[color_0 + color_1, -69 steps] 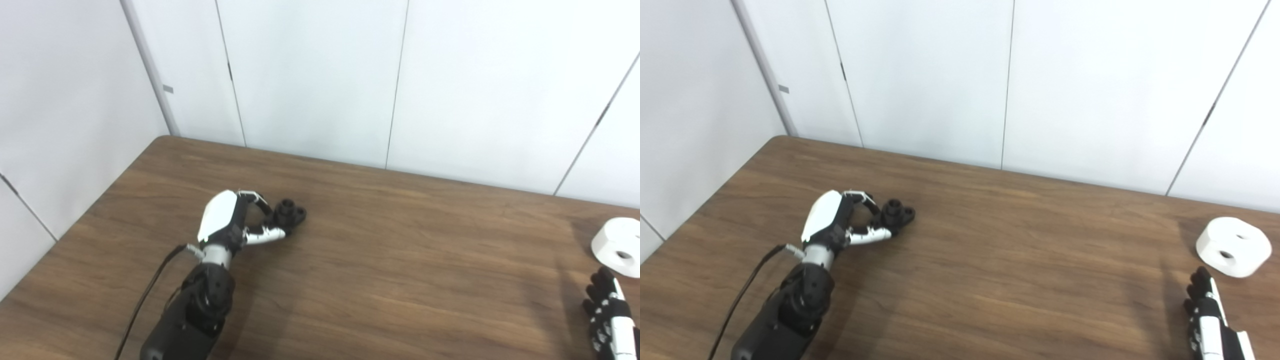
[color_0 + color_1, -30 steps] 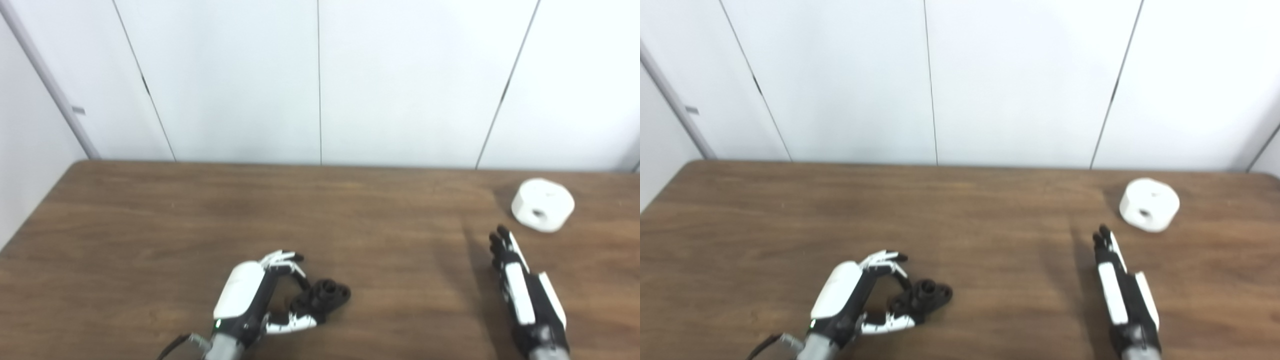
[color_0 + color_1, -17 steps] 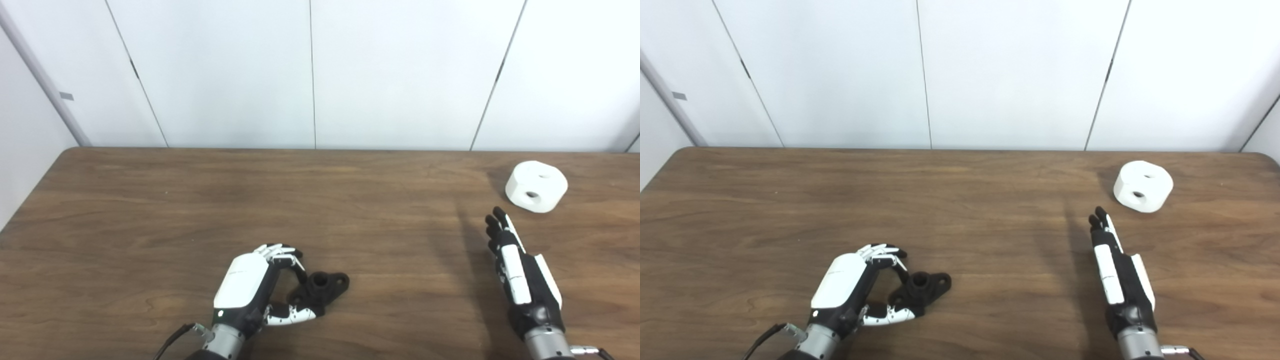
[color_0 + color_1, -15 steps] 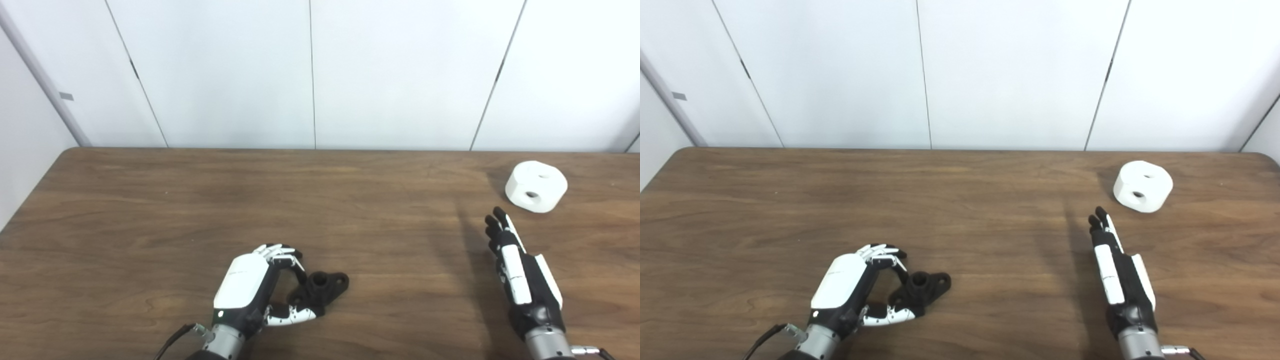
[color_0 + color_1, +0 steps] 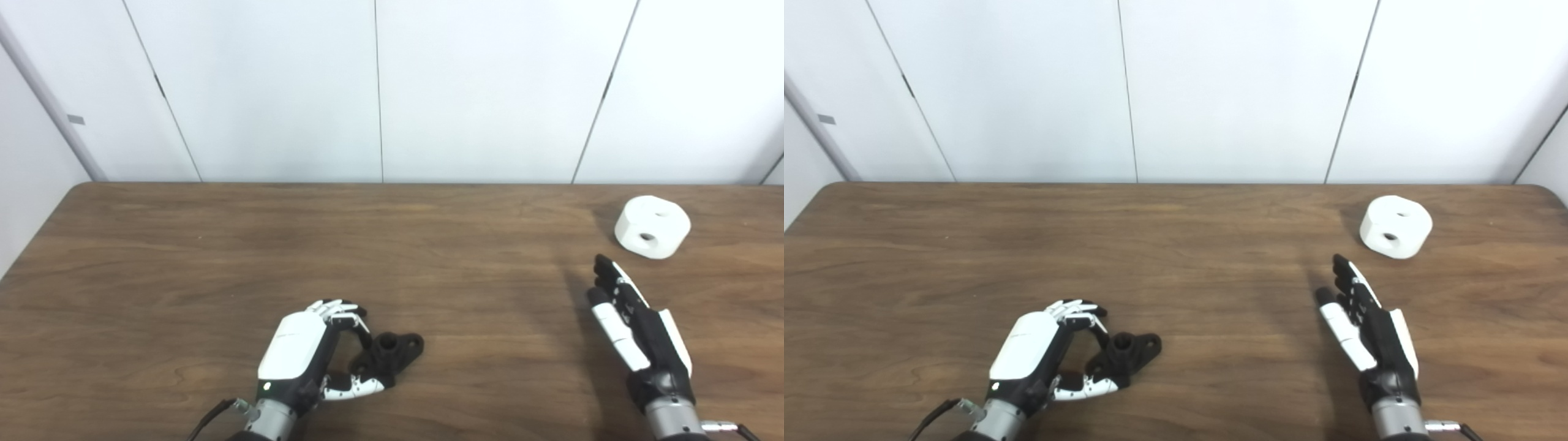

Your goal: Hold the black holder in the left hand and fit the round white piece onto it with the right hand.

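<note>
Left hand pinches the black holder; right hand, fingers spread, should wrap the round white piece beyond it squarely.

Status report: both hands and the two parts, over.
Left robot hand shut on holder, low at table. Right robot hand open, short of white piece. Nothing between them.

Holder near-left on the table — round piece far right, well apart.
</note>
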Controlling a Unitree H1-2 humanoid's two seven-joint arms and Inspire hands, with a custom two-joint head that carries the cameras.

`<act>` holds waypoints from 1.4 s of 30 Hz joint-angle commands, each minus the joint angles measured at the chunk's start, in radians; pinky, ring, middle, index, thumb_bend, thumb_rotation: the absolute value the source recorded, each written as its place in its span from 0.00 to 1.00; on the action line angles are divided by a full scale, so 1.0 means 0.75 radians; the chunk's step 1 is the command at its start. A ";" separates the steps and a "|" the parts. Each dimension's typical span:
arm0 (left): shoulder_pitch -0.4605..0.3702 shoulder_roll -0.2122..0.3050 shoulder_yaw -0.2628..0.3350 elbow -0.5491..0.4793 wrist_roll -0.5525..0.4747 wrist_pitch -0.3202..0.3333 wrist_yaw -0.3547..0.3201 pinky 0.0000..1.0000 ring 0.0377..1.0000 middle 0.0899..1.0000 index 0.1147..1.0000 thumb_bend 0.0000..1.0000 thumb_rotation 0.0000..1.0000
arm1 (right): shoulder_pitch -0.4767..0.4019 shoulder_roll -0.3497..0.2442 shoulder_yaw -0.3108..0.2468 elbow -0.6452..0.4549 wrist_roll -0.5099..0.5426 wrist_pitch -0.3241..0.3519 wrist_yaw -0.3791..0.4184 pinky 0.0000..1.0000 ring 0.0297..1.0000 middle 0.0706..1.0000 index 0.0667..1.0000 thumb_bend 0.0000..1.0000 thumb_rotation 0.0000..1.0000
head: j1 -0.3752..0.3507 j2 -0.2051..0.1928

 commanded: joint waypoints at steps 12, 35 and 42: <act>0.024 0.059 0.044 0.047 -0.020 -0.023 -0.046 0.87 0.82 0.74 0.42 0.52 0.05 | -0.173 -0.190 -0.046 -0.136 -0.436 0.080 -0.049 0.90 0.91 0.88 0.80 0.76 0.45 | -0.201 -0.018; 0.023 0.117 0.108 0.007 -0.064 -0.031 -0.111 0.83 0.80 0.73 0.42 0.52 0.04 | -0.529 -0.486 -0.022 0.164 -0.682 0.185 0.080 0.99 1.00 0.97 0.75 0.85 0.29 | -0.423 -0.031; 0.019 0.119 0.112 0.012 -0.064 -0.034 -0.105 0.81 0.79 0.73 0.42 0.52 0.04 | -0.653 -0.594 0.066 0.346 -0.730 0.223 0.170 1.00 1.00 0.98 0.77 0.87 0.31 | -0.427 -0.032</act>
